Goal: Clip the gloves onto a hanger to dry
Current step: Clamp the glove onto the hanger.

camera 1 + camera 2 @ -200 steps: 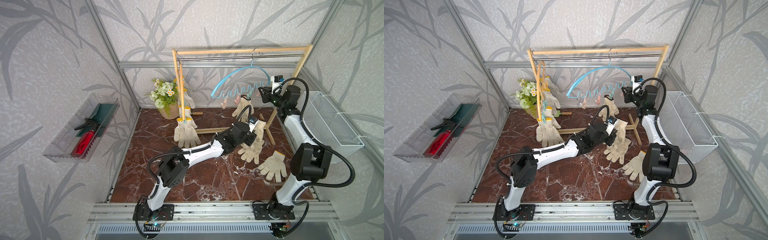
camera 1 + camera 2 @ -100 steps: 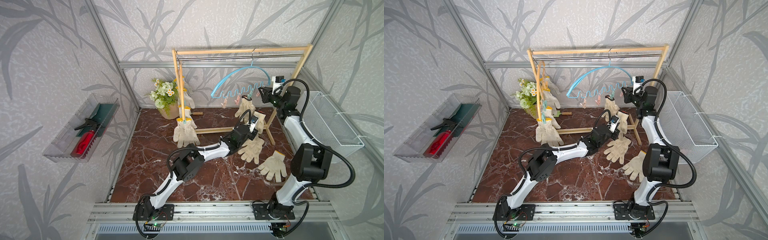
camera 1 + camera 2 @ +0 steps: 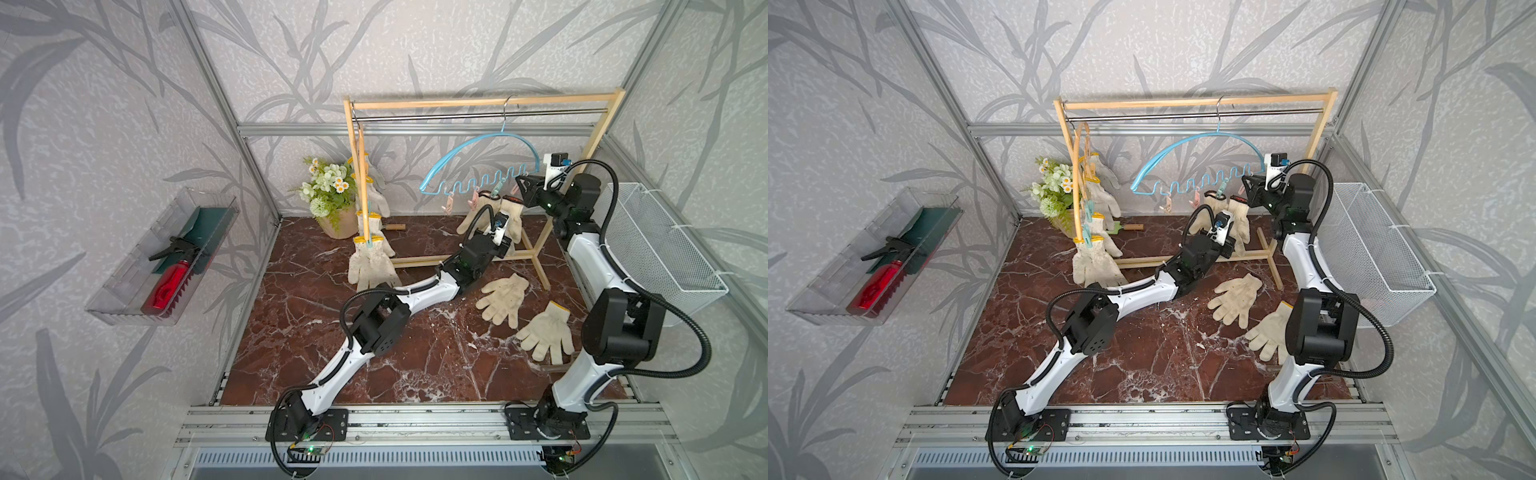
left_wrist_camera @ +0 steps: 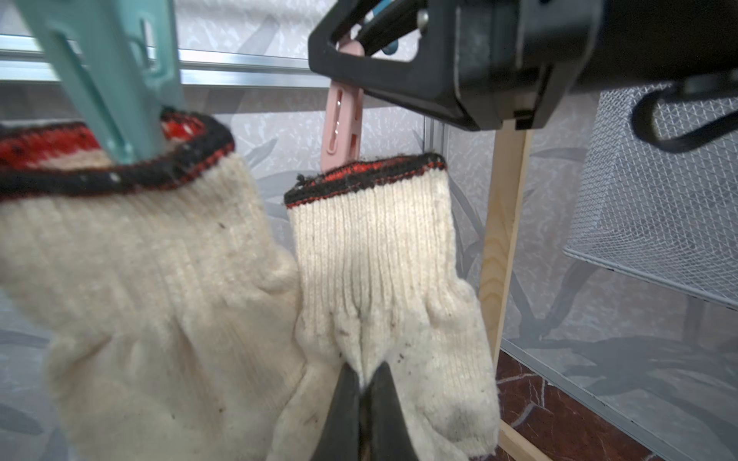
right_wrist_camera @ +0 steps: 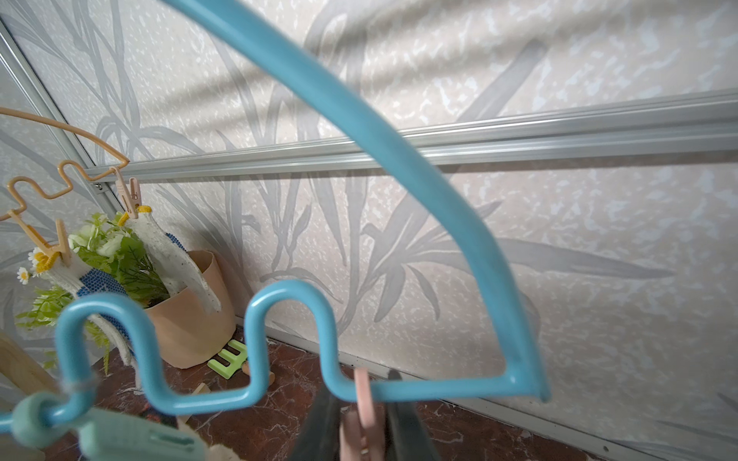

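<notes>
held glove [image 4: 379, 279]: off-white, red-black cuff, hangs under blue hanger [image 5: 459, 388], cuff up at pink clip [image 4: 341, 123]
left jaws: pressed together, pinching held glove low on the palm
right jaws: squeezed onto pink clip at the blue hanger's bar
neighbour glove [image 4: 139, 259]: touching held glove, on teal clip [image 4: 116, 80]
loose gloves [image 3: 503, 299]: two, flat on bench [image 3: 311, 332], near right arm

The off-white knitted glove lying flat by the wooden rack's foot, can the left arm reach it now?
Probably not yet: the left gripper is shut on a hanging red-cuffed knitted glove. The floor glove lies uncovered beside that arm, so after release the way looks free.
</notes>
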{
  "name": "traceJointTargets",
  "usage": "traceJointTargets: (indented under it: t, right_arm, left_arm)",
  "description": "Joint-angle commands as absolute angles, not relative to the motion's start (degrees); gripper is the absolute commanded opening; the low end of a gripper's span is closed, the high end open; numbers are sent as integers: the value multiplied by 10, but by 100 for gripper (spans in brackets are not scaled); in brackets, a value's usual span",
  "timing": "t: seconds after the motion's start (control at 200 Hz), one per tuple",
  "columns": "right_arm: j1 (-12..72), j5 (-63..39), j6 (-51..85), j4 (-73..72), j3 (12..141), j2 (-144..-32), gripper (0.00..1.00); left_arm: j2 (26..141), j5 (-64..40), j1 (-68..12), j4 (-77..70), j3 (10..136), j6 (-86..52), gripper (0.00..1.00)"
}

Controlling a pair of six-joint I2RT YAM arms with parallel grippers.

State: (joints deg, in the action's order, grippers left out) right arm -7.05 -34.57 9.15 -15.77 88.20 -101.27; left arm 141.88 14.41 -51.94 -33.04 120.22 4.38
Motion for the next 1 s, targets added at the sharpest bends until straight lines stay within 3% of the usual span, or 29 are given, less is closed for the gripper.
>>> traceJointTargets:
  t: [0.0, 0.425, 0.995]
  right_arm:
    - [-65, -355, 79, -143, 888, -985, 20]
    - [-55, -354, 58, -121, 905, -994, 19]
    - [-47, -360, 56, -117, 906, -1004, 16]
  left_arm:
    - [1438, 143, -511, -323, 1235, 48, 0]
    - [1433, 113, -498, -310, 1189, 61, 0]
    - [1439, 119, -490, -296, 1236, 74, 0]
